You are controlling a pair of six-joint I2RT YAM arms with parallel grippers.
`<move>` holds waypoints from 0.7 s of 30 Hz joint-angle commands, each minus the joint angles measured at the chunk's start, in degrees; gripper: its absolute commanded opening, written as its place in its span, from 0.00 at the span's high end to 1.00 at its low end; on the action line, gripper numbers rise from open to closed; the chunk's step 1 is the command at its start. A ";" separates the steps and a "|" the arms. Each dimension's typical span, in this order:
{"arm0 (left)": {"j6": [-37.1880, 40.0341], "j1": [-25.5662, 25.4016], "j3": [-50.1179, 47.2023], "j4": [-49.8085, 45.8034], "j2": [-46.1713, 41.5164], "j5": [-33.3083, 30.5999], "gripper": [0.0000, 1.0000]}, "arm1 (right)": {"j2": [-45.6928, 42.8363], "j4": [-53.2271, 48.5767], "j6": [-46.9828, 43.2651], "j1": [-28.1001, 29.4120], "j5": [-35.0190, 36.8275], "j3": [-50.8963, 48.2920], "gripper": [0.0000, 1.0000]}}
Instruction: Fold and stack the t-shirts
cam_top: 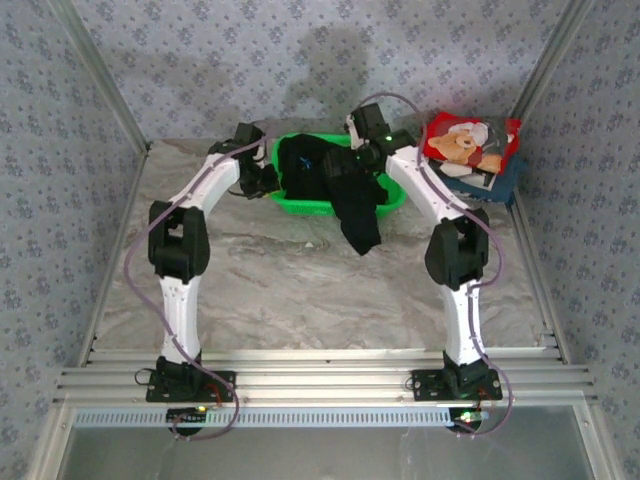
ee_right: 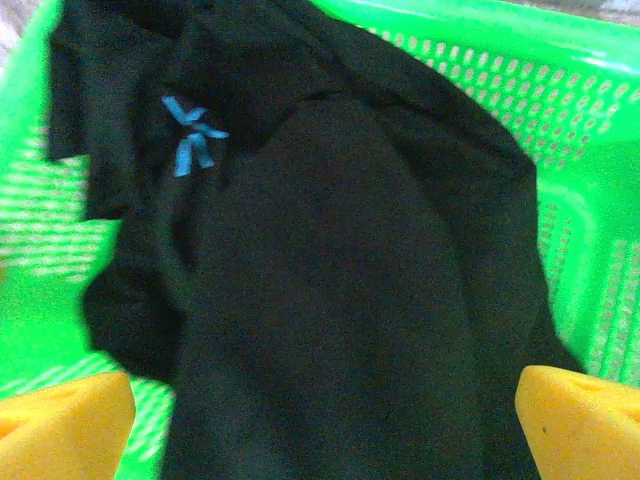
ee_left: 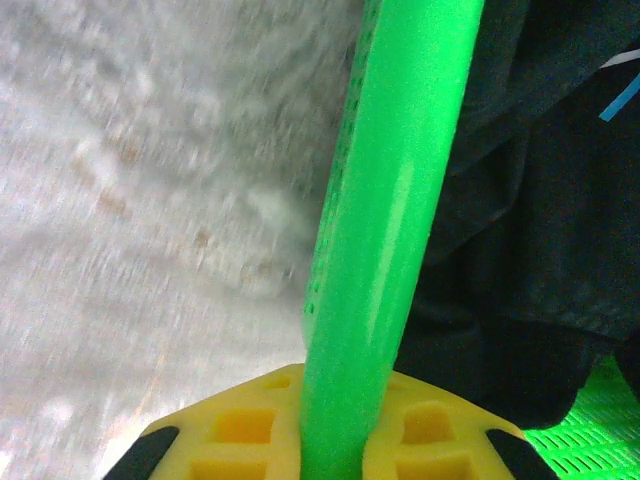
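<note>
Your left gripper [ee_left: 335, 445] clenches the rim of the green plastic mesh basket [ee_left: 395, 180]; your right gripper [ee_right: 320, 410] gapes above the black cloth t-shirt [ee_right: 330, 280]. A snagged shirt could drag the basket.

A green basket [cam_top: 298, 206] is seen at the far middle of the marbled surface [cam_top: 300, 290]. A black t-shirt [cam_top: 358, 218] is heaped in it and draped over its near rim onto the surface. The left tool [cam_top: 266, 182] is placed at the basket's left rim; the right tool [cam_top: 345, 168] is held over the black cloth. A folded stack is set at the far right, topped by a red teddy-bear t-shirt [cam_top: 468, 143], with dark blue cloth [cam_top: 505, 180] beneath.
</note>
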 commanded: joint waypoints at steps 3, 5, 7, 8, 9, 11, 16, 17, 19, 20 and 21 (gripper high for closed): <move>-0.09 -0.43 -13.21 2.03 -10.88 -0.23 1.00 | 7.63 -8.04 -3.34 2.12 0.35 6.35 0.00; -1.17 -0.35 -17.86 3.61 -13.90 -0.29 1.00 | 10.58 -9.53 -1.75 3.16 -1.09 7.74 0.00; -2.31 0.04 -22.09 5.19 -16.21 -0.15 1.00 | 12.14 -9.14 0.08 4.41 -2.84 7.35 0.00; -2.86 0.25 -24.07 5.75 -17.37 -0.09 1.00 | 12.94 -8.74 0.63 5.40 -3.76 7.08 0.00; -3.21 0.43 -25.48 6.15 -18.27 -0.10 1.00 | 13.57 -8.41 0.86 6.19 -4.53 7.18 0.01; -4.05 1.18 -28.17 8.44 -20.02 -0.23 1.00 | 15.44 -9.30 1.75 8.12 -6.95 8.07 0.10; -7.05 5.62 -33.84 12.14 -24.21 1.49 1.00 | 17.01 -9.24 5.94 8.52 -11.36 8.59 0.63; -7.13 6.41 -34.46 12.10 -24.91 1.27 1.00 | 16.48 -9.43 6.86 8.22 -11.07 9.40 0.79; -7.50 7.99 -35.72 12.42 -26.21 1.14 1.00 | 14.47 -8.77 9.33 7.02 -11.08 11.62 0.98; -8.10 8.93 -36.73 12.77 -26.86 1.20 1.00 | 12.29 -7.28 10.70 6.48 -11.45 12.34 1.00; -8.86 10.04 -37.74 13.46 -27.49 1.35 1.00 | 9.95 -4.95 11.87 6.11 -11.79 12.47 1.00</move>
